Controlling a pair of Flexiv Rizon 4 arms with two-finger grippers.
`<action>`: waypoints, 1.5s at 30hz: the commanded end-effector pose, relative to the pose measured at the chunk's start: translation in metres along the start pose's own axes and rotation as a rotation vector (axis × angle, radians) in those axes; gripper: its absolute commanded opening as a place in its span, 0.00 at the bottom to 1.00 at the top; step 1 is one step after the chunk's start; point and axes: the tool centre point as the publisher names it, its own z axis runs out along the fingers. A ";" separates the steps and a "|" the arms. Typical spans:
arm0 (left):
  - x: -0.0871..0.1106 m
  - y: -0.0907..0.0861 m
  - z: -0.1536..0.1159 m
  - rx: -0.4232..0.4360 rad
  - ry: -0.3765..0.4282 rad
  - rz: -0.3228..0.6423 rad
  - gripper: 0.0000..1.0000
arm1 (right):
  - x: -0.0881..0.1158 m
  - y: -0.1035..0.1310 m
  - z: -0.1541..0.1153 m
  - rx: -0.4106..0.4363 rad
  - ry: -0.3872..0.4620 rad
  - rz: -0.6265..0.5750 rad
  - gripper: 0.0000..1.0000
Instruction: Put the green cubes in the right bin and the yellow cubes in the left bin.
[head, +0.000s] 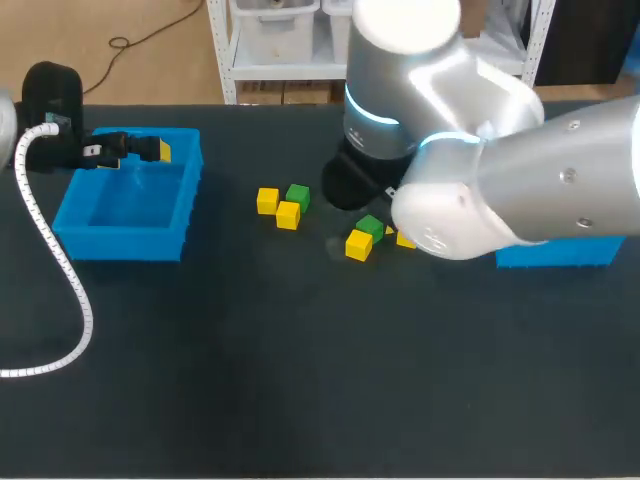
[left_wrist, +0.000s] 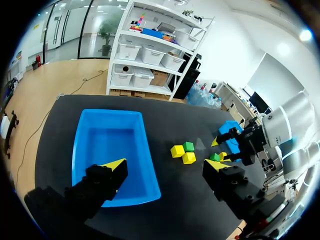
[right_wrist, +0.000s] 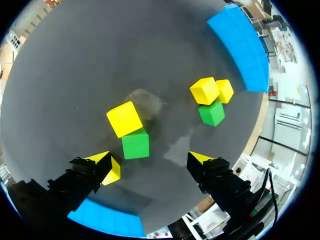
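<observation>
Altogether six cubes sat on the dark surface: four yellow cubes and two green cubes, all between the two bins. Both bins were blue: the left bin and the right bin, which was mostly hidden behind the right arm. The cubes lay in two groups of three, each with two yellow and one green. The first group sat packed together nearer the left bin. In the second group, a green cube touched a yellow one, and the third, yellow, lay partly under the arm. The left jaws stood open over the far end of the left bin, gripping nothing. The right jaws were also open over the second group. In the right wrist view its green cube lay ahead between the fingers, touching neither, and one yellow cube was half hidden behind a finger.
</observation>
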 end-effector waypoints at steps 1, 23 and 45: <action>0.001 0.002 0.000 0.009 -0.007 0.002 1.00 | 0.000 0.007 0.004 0.012 -0.009 0.022 1.00; 0.001 0.002 0.000 0.009 -0.007 0.002 1.00 | 0.006 0.013 0.030 0.091 -0.013 0.187 0.00; 0.001 0.002 0.000 0.009 -0.007 0.002 1.00 | 0.012 0.009 0.018 0.166 -0.016 0.248 1.00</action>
